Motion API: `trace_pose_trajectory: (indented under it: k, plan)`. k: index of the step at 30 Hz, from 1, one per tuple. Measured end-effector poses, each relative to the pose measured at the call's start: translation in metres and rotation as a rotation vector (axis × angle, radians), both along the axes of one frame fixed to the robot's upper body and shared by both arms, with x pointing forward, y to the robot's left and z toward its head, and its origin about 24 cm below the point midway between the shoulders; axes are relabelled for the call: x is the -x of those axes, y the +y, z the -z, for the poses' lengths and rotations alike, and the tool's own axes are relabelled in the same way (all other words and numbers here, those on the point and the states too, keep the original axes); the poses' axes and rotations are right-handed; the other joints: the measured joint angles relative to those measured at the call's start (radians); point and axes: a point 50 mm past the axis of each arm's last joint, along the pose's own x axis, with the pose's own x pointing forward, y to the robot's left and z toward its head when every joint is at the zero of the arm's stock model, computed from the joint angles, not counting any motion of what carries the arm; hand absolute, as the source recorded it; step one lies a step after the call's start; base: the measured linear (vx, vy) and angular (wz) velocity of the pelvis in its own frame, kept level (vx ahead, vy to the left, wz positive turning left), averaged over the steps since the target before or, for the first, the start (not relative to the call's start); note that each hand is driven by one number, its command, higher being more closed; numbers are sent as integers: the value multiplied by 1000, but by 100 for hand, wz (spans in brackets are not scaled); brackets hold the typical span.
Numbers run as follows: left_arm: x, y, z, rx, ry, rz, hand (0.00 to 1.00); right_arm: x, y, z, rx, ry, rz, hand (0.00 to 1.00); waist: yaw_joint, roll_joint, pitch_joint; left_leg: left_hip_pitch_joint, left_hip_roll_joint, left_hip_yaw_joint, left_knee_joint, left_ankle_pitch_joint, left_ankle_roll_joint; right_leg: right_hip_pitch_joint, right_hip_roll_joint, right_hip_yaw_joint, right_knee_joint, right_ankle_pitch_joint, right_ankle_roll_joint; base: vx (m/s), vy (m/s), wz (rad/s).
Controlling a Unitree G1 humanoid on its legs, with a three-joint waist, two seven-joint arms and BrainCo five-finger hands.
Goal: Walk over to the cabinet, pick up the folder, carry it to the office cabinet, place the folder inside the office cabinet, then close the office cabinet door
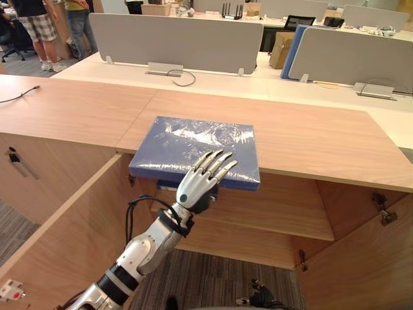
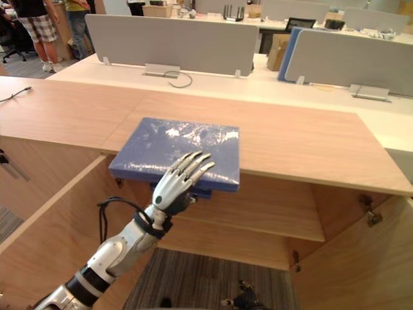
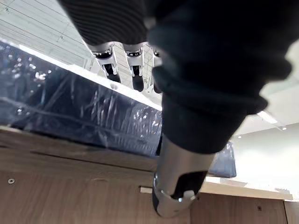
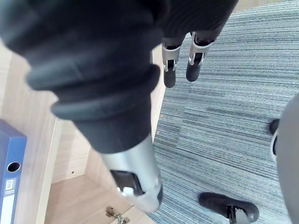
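A blue folder (image 1: 193, 145) in shiny plastic wrap lies flat on the wooden cabinet top (image 1: 310, 135), with its near edge jutting past the front. My left hand (image 1: 193, 187) reaches up from below, and its straight fingers (image 3: 133, 70) hover above the folder's near edge (image 3: 70, 107). The thumb (image 3: 177, 186) hangs under that edge, apart from the folder. My right hand (image 4: 169, 70) hangs over grey carpet with relaxed fingers and holds nothing.
Both cabinet doors stand open, the left door (image 1: 71, 239) and the right door (image 1: 361, 258), showing a bare shelf (image 1: 271, 206). Another blue binder (image 4: 9, 177) lies on wood. Grey desk screens (image 1: 174, 42) and people (image 1: 39, 26) are behind.
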Motion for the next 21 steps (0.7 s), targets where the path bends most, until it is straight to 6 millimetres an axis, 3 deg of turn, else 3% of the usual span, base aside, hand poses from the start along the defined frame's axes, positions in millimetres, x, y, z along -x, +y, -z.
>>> trace_pose_trajectory:
  k: [19,20,21]
  plan:
    - [-28,53,0,51,-4,-361,0,-7,1,-1,-6,-14,-13,0,-25,-12,26,34,0,56,0,-29,-3,15,-3,50,-15,3,-7,13,-1,-8]
    - [-28,54,0,52,-9,-369,100,-7,1,-2,-6,-14,-14,0,-26,-13,27,34,0,57,0,-30,-3,16,-3,50,-16,4,-9,26,-5,-4]
    - [-28,54,0,53,-10,-371,100,-7,1,-2,-6,-14,-14,0,-27,-14,27,34,0,57,0,-31,-3,16,-3,50,-17,4,-10,0,0,0]
